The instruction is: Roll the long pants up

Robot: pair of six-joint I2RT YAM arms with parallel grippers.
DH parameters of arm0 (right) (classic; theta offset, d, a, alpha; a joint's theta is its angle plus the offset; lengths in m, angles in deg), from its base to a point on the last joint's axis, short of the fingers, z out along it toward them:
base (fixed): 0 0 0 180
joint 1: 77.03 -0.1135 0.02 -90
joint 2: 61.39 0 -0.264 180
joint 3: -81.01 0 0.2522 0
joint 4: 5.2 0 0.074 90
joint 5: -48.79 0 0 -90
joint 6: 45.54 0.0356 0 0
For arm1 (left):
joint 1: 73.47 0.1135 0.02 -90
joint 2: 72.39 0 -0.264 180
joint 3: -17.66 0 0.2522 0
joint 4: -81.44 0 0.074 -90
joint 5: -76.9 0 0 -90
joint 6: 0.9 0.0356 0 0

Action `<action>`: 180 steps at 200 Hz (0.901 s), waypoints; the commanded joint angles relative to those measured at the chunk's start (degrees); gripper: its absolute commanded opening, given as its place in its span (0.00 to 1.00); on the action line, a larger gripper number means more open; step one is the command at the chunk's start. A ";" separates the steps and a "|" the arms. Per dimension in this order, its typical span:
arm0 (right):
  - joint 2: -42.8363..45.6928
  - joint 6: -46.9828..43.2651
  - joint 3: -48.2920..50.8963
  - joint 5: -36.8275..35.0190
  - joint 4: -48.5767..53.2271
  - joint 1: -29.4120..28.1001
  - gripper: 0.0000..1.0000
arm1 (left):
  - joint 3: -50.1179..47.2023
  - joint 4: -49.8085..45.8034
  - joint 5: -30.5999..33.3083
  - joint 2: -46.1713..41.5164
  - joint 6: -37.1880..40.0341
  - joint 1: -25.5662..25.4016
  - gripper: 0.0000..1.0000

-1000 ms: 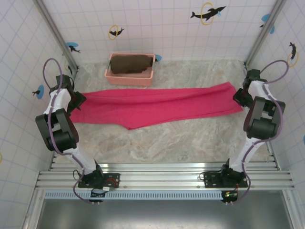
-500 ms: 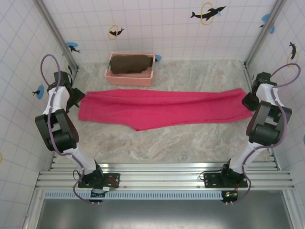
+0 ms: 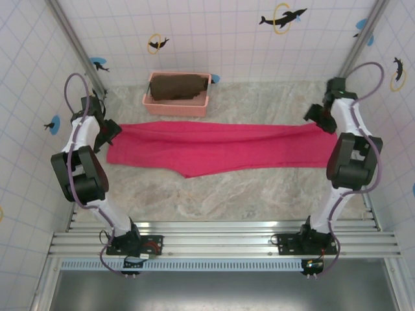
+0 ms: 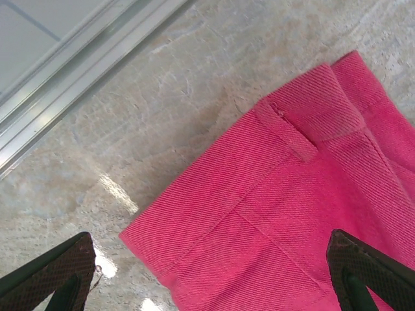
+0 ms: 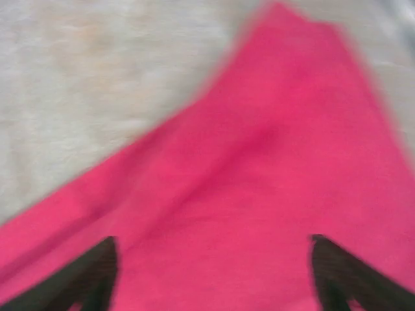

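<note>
- Hovering with its fingers spread wide, the left claw [image 4: 206,282] has nothing gripped. In its wrist view one finger [image 4: 48,275] sits over bare counter [image 4: 162,97] and the other over pink fabric.
- Right under it is the waist end of the long pants [image 3: 220,146], with the waistband corner and a belt loop [image 4: 285,126] easy to make out. Can't tell if the fingertips actually touch the cloth.
- Right claw [image 5: 217,272] is spread wide too, nothing pinched between its fingers, sitting above the leg end of the pants. That wrist view is pretty blurry, so I can't say whether it touches.
- From the top view the pants lie flat, stretched sideways across the marbled counter, waist by the left arm and leg ends by the right arm. No roll started yet.
- One edge of the pants pokes out in a point toward the near side, left of the middle.
- Just behind the pants, toward the back wall, sits a pink basket [image 3: 175,109] with a dark brown cloth [image 3: 178,86] in it. There's a sliver of counter between basket and pants.
- A metal rail [image 4: 78,78] runs along the counter's edge by the left claw, and the tiled walls [image 3: 220,39] have dolphin stickers [image 3: 282,18].
</note>
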 commanded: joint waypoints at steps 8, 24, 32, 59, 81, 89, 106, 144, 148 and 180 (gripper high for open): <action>-3.89 2.77 -1.65 10.01 -2.59 -9.88 0.99 | 0.56 -0.85 -0.10 0.43 0.94 -0.66 0.94; -6.10 3.80 -3.76 11.98 -3.85 -15.46 0.99 | -0.18 -0.71 0.05 -0.07 0.94 -0.64 0.94; -7.44 4.40 -5.32 12.93 -3.89 -17.96 0.99 | -0.42 -0.71 0.08 -0.35 0.97 -0.62 0.94; -11.02 5.63 -10.29 15.47 -3.06 -25.63 0.99 | -1.20 -0.76 0.39 -1.27 1.01 -0.60 0.94; -12.52 6.70 -13.33 18.01 -2.36 -30.12 0.99 | -1.67 -0.85 0.31 -1.94 1.01 -0.62 0.94; -13.05 6.94 -14.24 18.64 -1.80 -31.42 0.99 | -1.67 -0.80 0.44 -2.20 0.97 -0.66 0.94; -13.65 6.85 -15.59 19.12 -0.53 -34.18 0.99 | -3.15 -0.87 0.41 -2.84 0.83 -0.63 0.94; -14.14 7.39 -14.28 21.05 -0.12 -39.58 0.99 | -3.41 -1.74 1.07 -3.81 1.31 -0.66 0.94; -14.15 7.46 -13.96 21.09 -0.20 -40.00 0.99 | -3.39 -1.92 1.12 -3.91 1.40 -0.63 0.94; -15.20 8.60 -11.37 22.22 -2.39 -42.29 0.99 | -2.64 -2.92 1.38 -4.10 2.14 -0.63 0.94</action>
